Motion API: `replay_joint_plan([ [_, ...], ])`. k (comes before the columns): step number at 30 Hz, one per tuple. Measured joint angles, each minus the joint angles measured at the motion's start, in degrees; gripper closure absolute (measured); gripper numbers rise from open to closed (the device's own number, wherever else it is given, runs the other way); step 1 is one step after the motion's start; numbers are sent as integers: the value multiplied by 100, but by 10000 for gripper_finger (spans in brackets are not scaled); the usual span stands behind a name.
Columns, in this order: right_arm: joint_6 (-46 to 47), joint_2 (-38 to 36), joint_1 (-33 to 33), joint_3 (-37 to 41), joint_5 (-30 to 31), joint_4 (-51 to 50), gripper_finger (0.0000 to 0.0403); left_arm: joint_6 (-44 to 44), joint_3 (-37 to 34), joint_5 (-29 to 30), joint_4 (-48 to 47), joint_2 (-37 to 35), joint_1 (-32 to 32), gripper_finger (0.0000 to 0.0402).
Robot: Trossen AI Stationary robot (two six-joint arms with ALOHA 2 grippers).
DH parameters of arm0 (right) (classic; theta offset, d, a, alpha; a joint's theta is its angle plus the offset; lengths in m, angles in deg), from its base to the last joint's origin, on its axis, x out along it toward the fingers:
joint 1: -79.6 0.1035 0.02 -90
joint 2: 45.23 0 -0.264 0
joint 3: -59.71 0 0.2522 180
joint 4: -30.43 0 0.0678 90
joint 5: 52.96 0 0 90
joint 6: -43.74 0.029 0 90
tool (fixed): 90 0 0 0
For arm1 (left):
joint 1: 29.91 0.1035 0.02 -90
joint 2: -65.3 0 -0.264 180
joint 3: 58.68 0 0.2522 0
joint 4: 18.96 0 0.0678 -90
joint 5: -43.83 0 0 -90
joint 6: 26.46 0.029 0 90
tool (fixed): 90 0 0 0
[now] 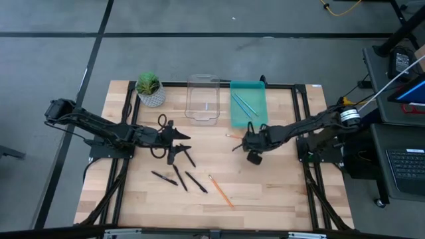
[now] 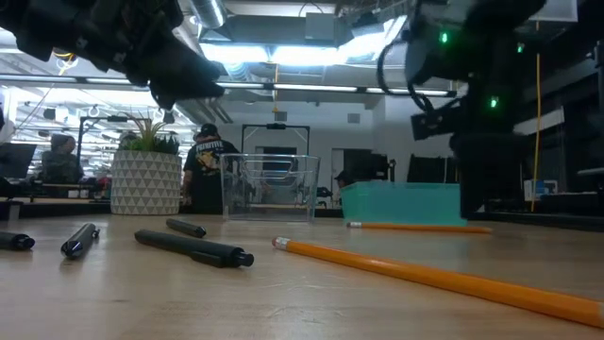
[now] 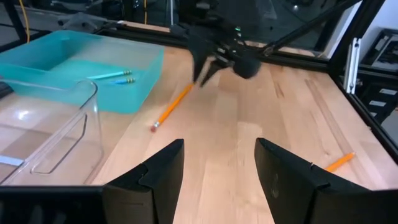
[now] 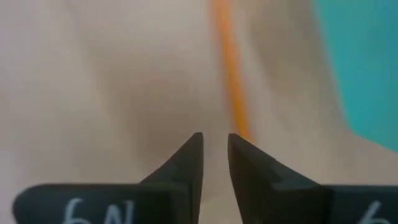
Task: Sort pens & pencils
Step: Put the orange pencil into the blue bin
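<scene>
Hovering low over the middle of the wooden table (image 1: 265, 192), the right gripper (image 1: 255, 143) is seen just beside an orange pencil (image 1: 234, 137) that lies near the teal tray (image 1: 260, 93). In the right wrist view its two dark fingers (image 4: 186, 163) are drawn almost together, only a thin slit being left between them, and nothing is held; the orange pencil (image 4: 231, 81) is shown on the wood just ahead of the tips.

The left gripper (image 1: 184, 136) is held above the table's left half, its fingers (image 3: 158, 174) about half open and empty, as shown in the left wrist view. It is pointed across the bare wood towards the right arm.

Two light blue pencils (image 1: 243, 103) are found inside the teal tray. The clear bin (image 1: 202, 99) stands just left of that tray; it looks empty. A second orange pencil (image 1: 221, 191) is left on the table nearer the front edge, well apart from both containers.

Four black pens are scattered on the left half: one (image 1: 189, 157) near the left gripper, and three more, (image 1: 163, 177), (image 1: 180, 176) and (image 1: 196, 182), lying close together towards the front.

A potted plant (image 1: 150, 89) is placed at the back left corner. In the low view, people (image 2: 206, 165) can be made out in the room behind the table.
</scene>
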Motion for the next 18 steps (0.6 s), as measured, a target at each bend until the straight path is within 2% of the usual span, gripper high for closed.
replay_joint_plan([
  [7,-17,-613,-347,747,204,806,336,2,0,2,33,9,0,211],
  [10,-144,-679,-409,889,216,1273,335,2,0,2,33,9,0,211],
  [16,-158,-670,-446,1038,893,1629,332,-1,0,2,35,9,0,211],
  [18,-150,-670,-446,1127,909,1658,332,-2,0,2,35,9,0,211],
])
